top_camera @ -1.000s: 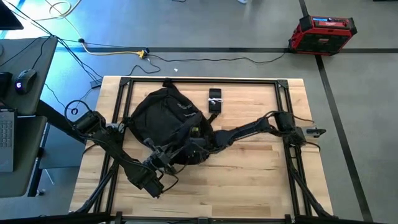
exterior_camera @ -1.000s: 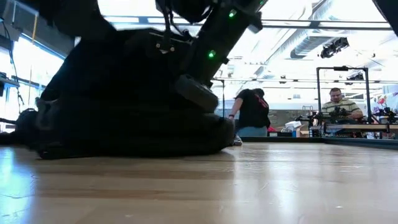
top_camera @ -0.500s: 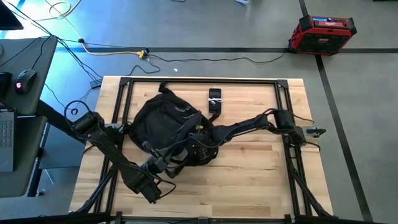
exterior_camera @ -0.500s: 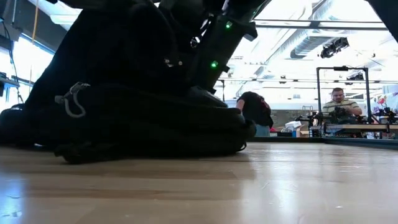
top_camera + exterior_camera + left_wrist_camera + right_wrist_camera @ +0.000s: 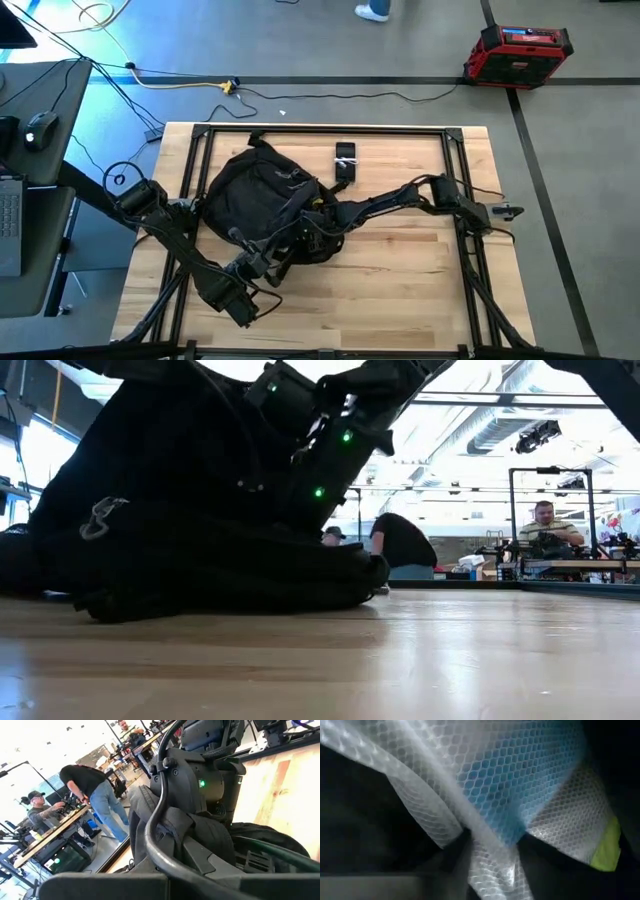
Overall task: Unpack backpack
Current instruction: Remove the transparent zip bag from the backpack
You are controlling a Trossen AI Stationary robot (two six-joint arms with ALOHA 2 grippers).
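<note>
On the left half of the wooden desk (image 5: 400,270) lies the backpack (image 5: 250,190), a rounded heap of black fabric slumped on its side, with a small dark object (image 5: 345,160) lying just beside it toward the far edge. From the low camera the backpack (image 5: 190,540) sags flat against the boards, a grey zipper pull (image 5: 95,518) dangling at its near end. I judge it soft and floppy: it will fold and shift under a push rather than hold its shape, so the opening needs bracing while something is drawn out. The sturdier places to take hold look like the straps, the top loop or the zipper edge, not the loose panel cloth.

The right arm reaches across the desk from its base on the right, and its right hand (image 5: 318,222) is buried at the backpack's near-right side, apparently inside the opening. Its wrist camera shows only white mesh fabric (image 5: 485,805) with a blue tint and a yellow-green patch (image 5: 607,852) pressed close; I cannot tell how far its fingers are parted or whether they have hold of anything.

The left arm stretches along the desk's near-left side, its left hand (image 5: 268,258) against the backpack's near edge; whether it pinches fabric I cannot tell. People work at benches beyond the desk.
</note>
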